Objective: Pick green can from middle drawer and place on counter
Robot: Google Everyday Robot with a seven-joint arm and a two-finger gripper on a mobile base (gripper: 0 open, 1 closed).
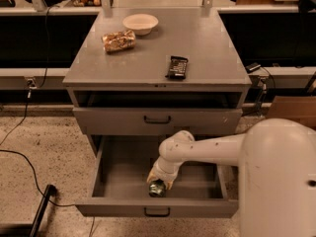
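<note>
Your gripper (159,180) is down in the open middle drawer (118,177), right on top of the green can (157,188). You cannot tell if it is squeezing the can. The counter (212,48) holds a bowl (140,22) and a candy bar (177,66).

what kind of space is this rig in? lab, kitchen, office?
Likely a lab or workshop test bay: a grey metal drawer cabinet, loose cables on a speckled floor, a cluttered bench behind. The claw is down in the open middle drawer, at the green can.
</note>
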